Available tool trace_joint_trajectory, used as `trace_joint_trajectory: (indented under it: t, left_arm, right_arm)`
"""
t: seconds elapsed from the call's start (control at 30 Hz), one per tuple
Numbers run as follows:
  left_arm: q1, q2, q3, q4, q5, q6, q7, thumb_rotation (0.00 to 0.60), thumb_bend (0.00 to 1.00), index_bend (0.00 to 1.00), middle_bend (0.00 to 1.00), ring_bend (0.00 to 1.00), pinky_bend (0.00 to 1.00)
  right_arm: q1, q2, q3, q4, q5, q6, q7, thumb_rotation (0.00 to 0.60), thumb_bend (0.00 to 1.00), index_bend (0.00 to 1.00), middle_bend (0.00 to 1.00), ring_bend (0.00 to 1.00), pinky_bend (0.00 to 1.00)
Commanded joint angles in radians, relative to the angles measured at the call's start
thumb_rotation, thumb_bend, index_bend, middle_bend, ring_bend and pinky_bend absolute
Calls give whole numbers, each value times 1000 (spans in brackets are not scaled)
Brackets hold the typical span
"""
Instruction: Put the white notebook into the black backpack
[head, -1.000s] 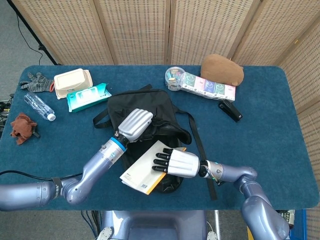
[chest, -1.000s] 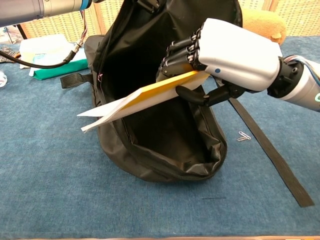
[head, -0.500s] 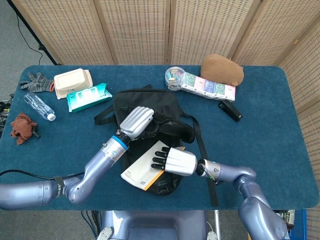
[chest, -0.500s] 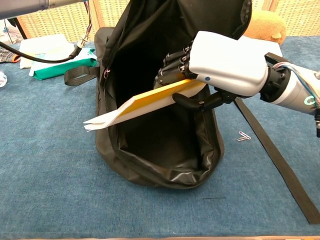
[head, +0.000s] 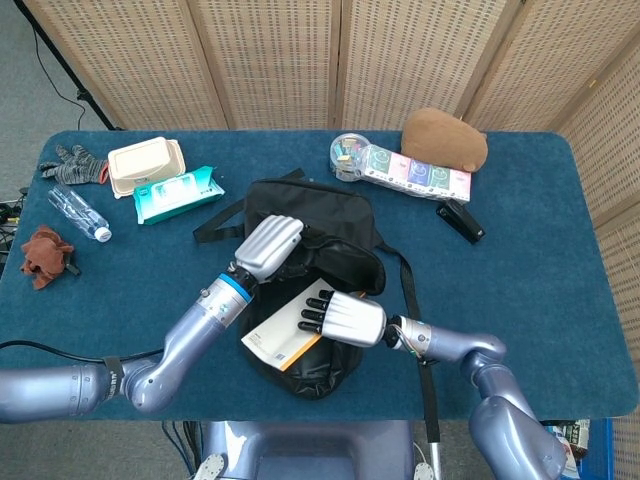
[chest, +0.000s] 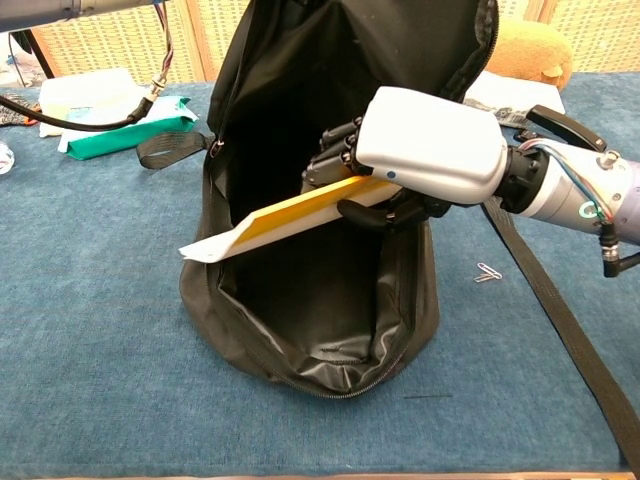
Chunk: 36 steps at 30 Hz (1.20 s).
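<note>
Chest view shows us our right hand (chest: 425, 150) pinching the flat white notebook with a yellow cover (chest: 290, 215), tilted across the wide mouth of the soft black cloth backpack (chest: 310, 330). Our left hand (head: 268, 247) grips the bag's far top flap, holding it up.

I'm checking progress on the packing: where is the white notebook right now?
The white notebook is in the right hand, partly inside the black backpack mouth at centre, its free corner sticking out left.
</note>
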Motion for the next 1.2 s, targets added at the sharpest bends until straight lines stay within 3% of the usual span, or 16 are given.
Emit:
trace_joint_trajectory:
  t: [0.03, 0.4, 0.53, 0.73, 1.2]
  left_arm:
    - [-11, 11, 5, -19, -48, 6, 30, 600, 897, 763, 743, 615, 771]
    - [-2, 54, 42, -58, -61, -8, 47, 600, 897, 763, 743, 614, 771]
    - [-6, 94, 58, -57, -51, -70, 33, 600, 897, 763, 743, 611, 771]
    - [-12, 135, 60, -40, -5, -138, -7, 600, 897, 763, 743, 604, 771]
    - [-5, 163, 43, -58, 97, -126, -67, 600, 879, 763, 743, 596, 771]
  right_arm:
    - [-10, 3, -9, 14, 8, -40, -8, 600, 613, 601, 556, 475, 685]
    - [-26, 10, -20, 26, 31, -136, -18, 600, 614, 596, 549, 469, 657]
    - [-25, 12, -13, 24, 49, -161, 0, 600, 613, 594, 547, 466, 657]
    - [-24, 13, -3, 25, 69, -170, 14, 600, 613, 594, 546, 462, 657]
    - [51, -3, -33, 23, 51, -101, 14, 600, 613, 578, 538, 447, 639]
